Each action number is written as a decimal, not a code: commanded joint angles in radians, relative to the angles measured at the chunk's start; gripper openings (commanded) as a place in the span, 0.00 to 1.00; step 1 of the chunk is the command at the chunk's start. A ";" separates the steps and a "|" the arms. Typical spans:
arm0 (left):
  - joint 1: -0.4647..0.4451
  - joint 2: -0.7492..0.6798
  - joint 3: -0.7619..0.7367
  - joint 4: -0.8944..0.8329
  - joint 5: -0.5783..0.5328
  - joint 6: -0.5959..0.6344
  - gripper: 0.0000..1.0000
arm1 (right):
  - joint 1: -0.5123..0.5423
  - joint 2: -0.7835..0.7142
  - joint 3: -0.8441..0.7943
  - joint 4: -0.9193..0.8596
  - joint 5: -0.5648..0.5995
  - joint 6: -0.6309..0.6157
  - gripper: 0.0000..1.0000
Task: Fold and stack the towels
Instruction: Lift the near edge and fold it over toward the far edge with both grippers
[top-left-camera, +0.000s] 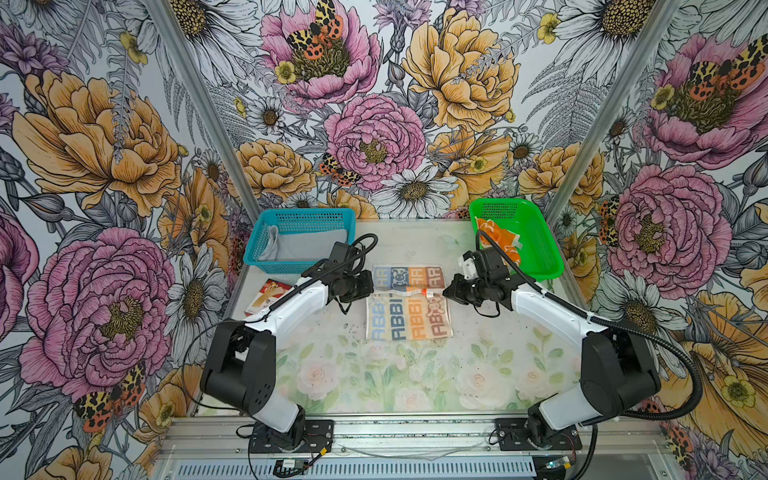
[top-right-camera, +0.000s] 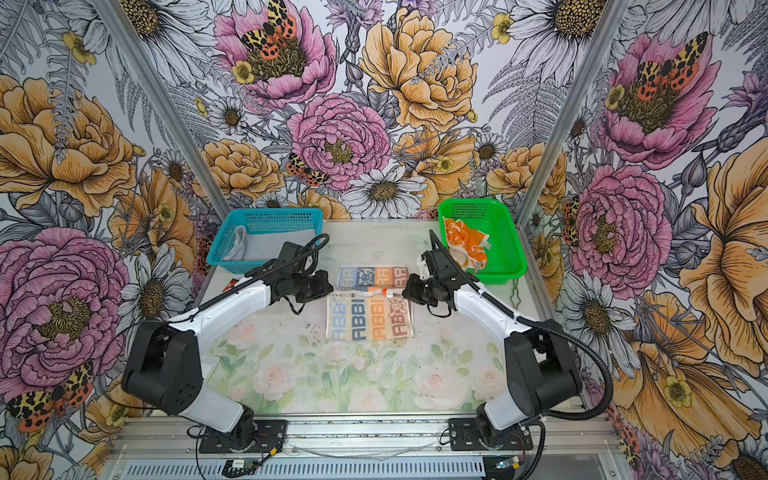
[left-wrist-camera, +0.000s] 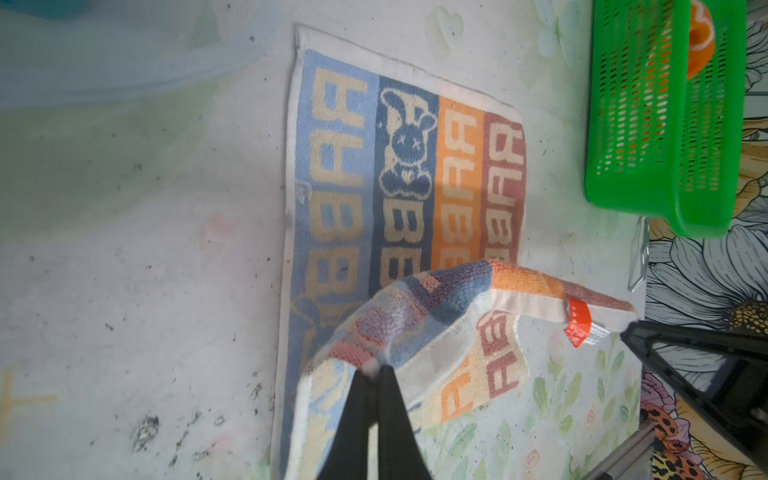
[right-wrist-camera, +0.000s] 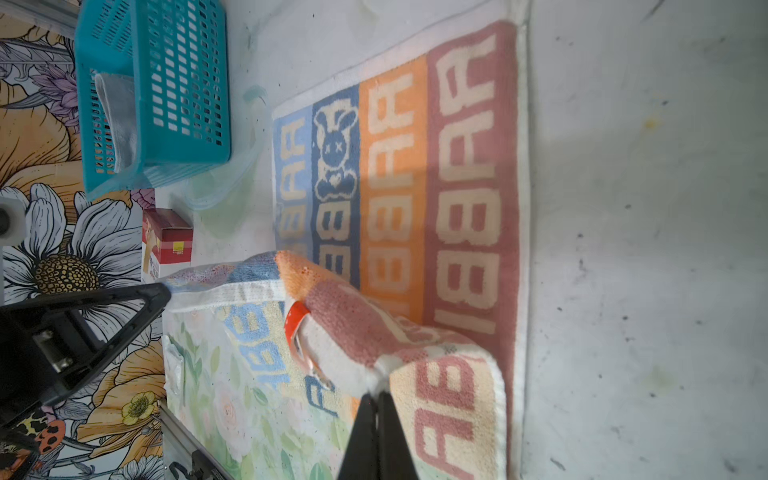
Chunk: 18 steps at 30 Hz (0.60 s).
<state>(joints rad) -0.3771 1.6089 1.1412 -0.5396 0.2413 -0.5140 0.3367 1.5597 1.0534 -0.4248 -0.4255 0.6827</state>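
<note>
Both arms work on the cream RABBIT towel (top-left-camera: 409, 309), at the centre of both top views.

- Left gripper (left-wrist-camera: 376, 369): jaws pressed together on one corner of the raised hem.
- Right gripper (right-wrist-camera: 377, 391): jaws pressed together on the opposite corner.
- The hem spans between them above the cloth, with an orange tag (left-wrist-camera: 578, 322) near the right-hand corner.

Judgement: the two-corner hold keeps the hem straight, so the carried flap can land square on the part lying flat on the table (top-left-camera: 415, 374). The fold is under way and not yet laid down.

Material: looped terry with a white hemmed border and stripes of pale blue, navy, orange and dusty red. The stripes carry blocky cream letters and a rabbit figure. The flap's reverse shows the colours inverted, on cream ground. The cloth is limp and sags between the grips.

Other towels:
- Grey towel (top-left-camera: 309, 249): plain and smooth, slumped in the perforated blue basket (top-left-camera: 305, 214), upper left of the table.
- Orange towel (top-left-camera: 496, 239): crumpled in the green basket (top-left-camera: 540, 249), upper right.
- Neither is stacked.
</note>
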 joint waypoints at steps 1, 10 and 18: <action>0.022 0.084 0.090 0.025 0.036 0.083 0.00 | -0.032 0.098 0.087 0.022 -0.070 -0.069 0.00; 0.063 0.304 0.253 0.027 0.049 0.112 0.00 | -0.064 0.257 0.207 0.021 -0.088 -0.100 0.00; 0.069 0.365 0.330 0.024 0.030 0.121 0.00 | -0.093 0.295 0.247 0.021 -0.106 -0.108 0.00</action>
<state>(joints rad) -0.3172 1.9808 1.4300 -0.5266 0.2638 -0.4145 0.2512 1.8427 1.2644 -0.4129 -0.5110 0.5930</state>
